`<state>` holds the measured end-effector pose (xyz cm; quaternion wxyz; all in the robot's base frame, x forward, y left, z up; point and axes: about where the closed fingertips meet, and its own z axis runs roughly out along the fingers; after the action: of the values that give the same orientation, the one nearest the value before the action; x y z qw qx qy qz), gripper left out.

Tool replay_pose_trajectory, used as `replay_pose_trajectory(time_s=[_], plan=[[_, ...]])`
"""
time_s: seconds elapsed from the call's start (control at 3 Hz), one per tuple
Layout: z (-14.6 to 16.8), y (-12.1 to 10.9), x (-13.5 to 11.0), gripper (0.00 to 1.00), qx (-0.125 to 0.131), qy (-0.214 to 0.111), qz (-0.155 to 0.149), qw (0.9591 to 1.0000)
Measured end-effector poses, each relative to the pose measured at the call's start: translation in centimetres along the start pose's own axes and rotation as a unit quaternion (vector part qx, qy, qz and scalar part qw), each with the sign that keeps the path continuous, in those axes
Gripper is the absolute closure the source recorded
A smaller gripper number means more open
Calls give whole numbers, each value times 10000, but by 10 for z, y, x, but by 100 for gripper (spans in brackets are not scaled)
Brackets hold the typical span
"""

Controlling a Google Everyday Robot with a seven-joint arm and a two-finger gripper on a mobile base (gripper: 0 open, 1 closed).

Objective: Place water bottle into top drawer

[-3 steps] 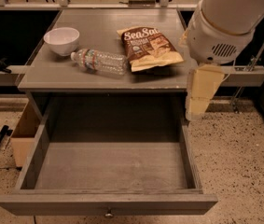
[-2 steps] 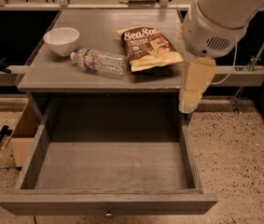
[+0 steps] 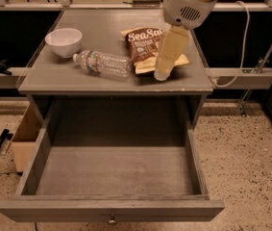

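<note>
The water bottle (image 3: 103, 63) lies on its side on the grey table (image 3: 78, 76), white cap pointing left toward the bowl. The top drawer (image 3: 111, 170) is pulled fully out below the table; its inside shows nothing in it, and a small round knob (image 3: 111, 220) sits on its front panel. My gripper (image 3: 162, 73) hangs from the white arm (image 3: 188, 4) over the table's right half, in front of the snack bag and to the right of the bottle, apart from it. It holds nothing that I can see.
A white bowl (image 3: 64, 41) stands at the table's left. A brown snack bag (image 3: 145, 44) lies right of the bottle, partly behind the gripper. A cardboard box (image 3: 24, 138) stands on the floor left of the drawer. A rail and cable run along the right.
The arm and gripper have moved left and away from the drawer, from beside the table's right edge to over the tabletop near the snack bag. The bottle has not moved.
</note>
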<state>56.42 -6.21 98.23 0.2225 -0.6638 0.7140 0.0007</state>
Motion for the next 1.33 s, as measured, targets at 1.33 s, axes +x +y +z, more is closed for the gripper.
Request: replay_pose_trajectory(time_s=[1.33], plan=[[46, -21, -55, 0, -204, -701, -184, 9972]])
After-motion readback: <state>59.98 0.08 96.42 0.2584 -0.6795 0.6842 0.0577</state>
